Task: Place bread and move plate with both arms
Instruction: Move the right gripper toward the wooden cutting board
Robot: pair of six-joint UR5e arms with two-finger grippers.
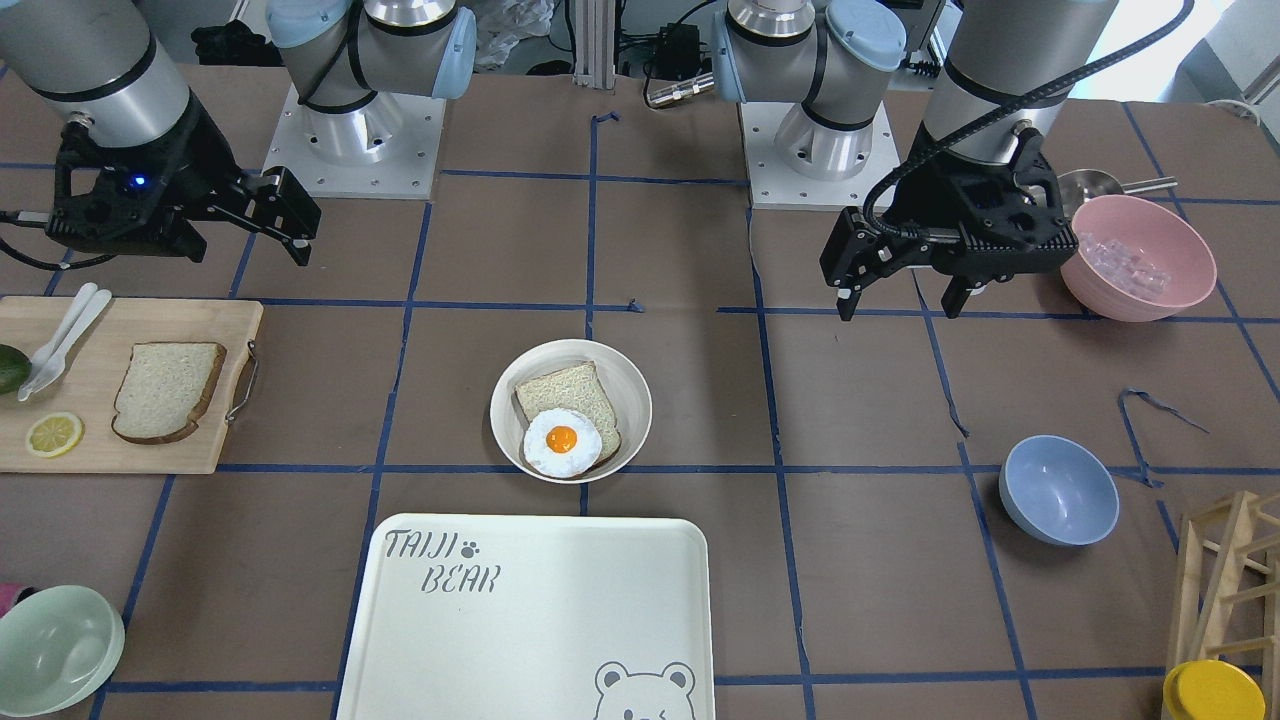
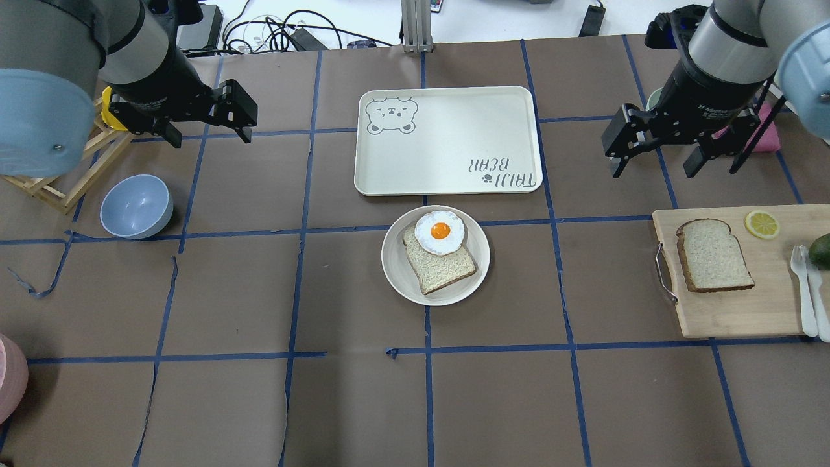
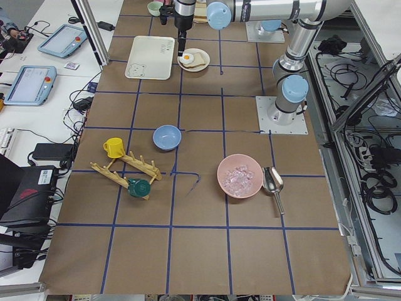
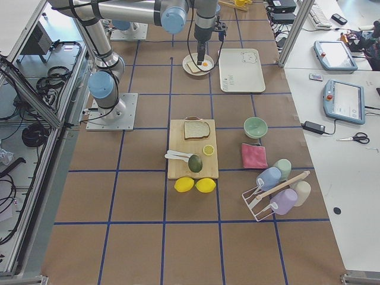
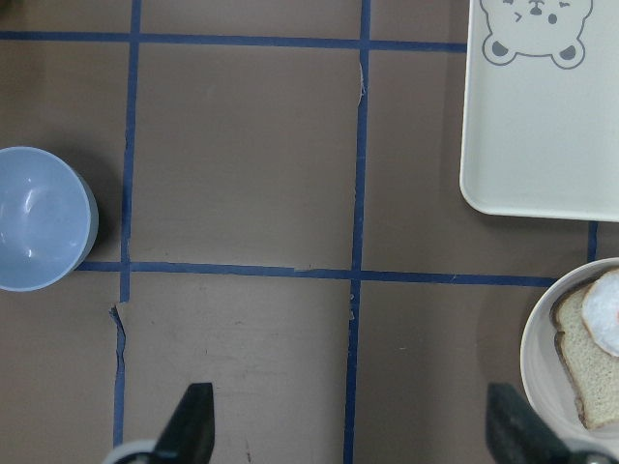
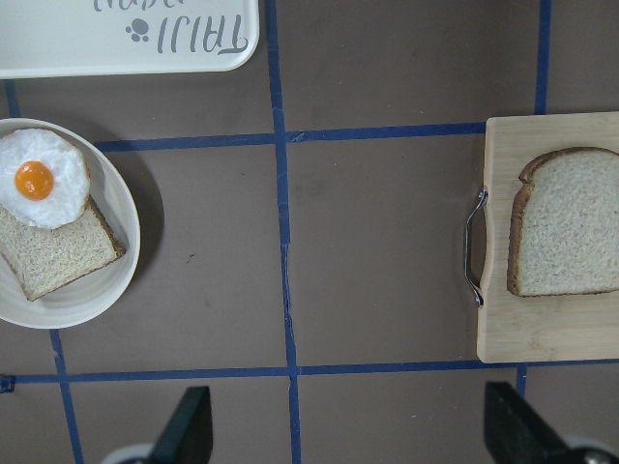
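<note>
My left black two-finger gripper hangs above the brown paper-covered table with its jaws spread wide, holding nothing and touching nothing. Its wrist camera shows only bare paper and blue tape lines between the two dark fingertips. My right black two-finger gripper is the same: jaws wide apart, empty, and clear of everything under it. The thick squarish slice of pale speckled bread with a brown crust lies flat on the light wooden cutting board, near the end with the thin metal handle and on my right side of the table. It is well apart from both grippers. The round, shallow, cream-white plate sits at the middle of the table, just beside the near edge of the smooth rectangular cream tray with the bear print but not touching it. In the plate lies a thinner slice of bread, and a glossy fried egg with an orange yolk overlaps its far corner.
</note>
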